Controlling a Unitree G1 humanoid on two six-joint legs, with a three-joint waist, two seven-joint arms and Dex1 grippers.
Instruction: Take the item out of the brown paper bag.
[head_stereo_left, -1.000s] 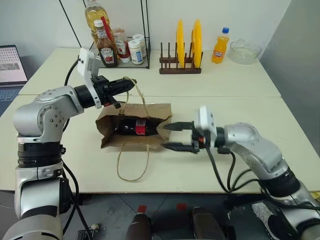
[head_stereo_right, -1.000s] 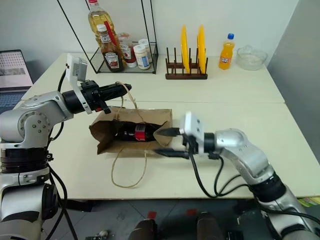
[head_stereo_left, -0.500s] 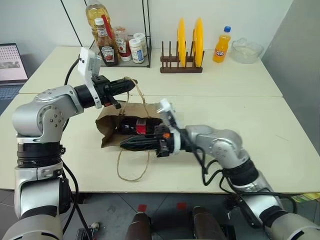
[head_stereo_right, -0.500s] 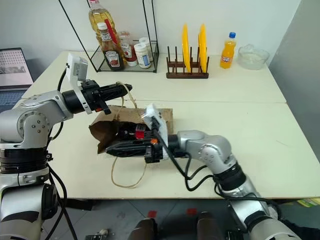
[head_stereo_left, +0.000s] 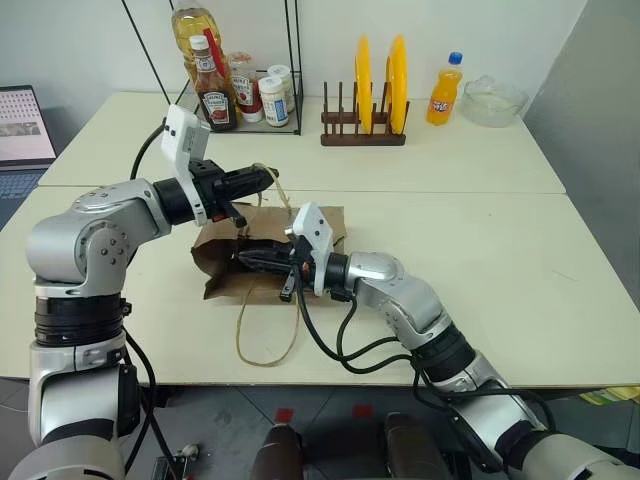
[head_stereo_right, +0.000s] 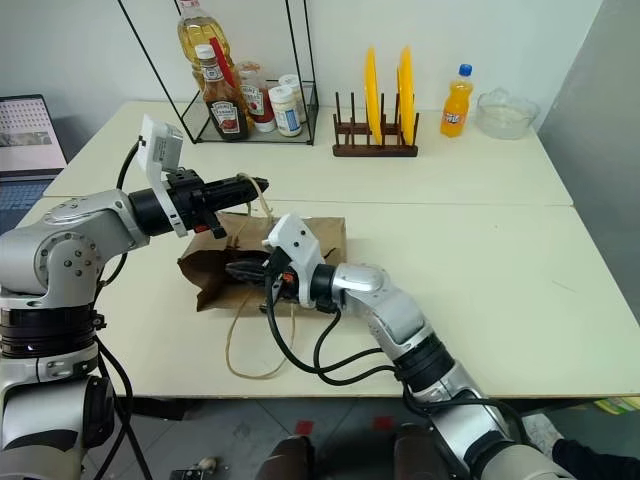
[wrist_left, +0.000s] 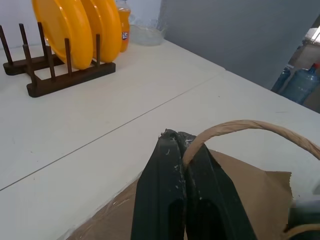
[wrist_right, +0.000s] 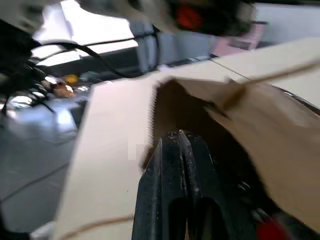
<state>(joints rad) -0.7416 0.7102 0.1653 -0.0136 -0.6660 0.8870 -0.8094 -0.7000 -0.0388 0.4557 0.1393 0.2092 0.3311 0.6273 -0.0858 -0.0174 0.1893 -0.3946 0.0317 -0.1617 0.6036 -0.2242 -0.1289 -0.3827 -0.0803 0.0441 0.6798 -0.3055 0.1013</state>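
At left of centre, the left end effector (head_stereo_left: 268, 178) pinched a cord handle (wrist_left: 240, 127) of the brown paper bag (head_stereo_left: 215, 262). The right end effector (head_stereo_left: 246, 258), fingers together, was inside the bag's mouth, beside the item (wrist_right: 267, 227) there.

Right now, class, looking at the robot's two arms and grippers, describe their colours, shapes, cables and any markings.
Both arms have rounded, silver-grey shells with black joints. Each wrist carries a white box-shaped camera housing. Loose black cables loop beside each arm. The left gripper and right gripper each have two long, tapered black fingers, scuffed with pale flecks. No lettering can be made out.
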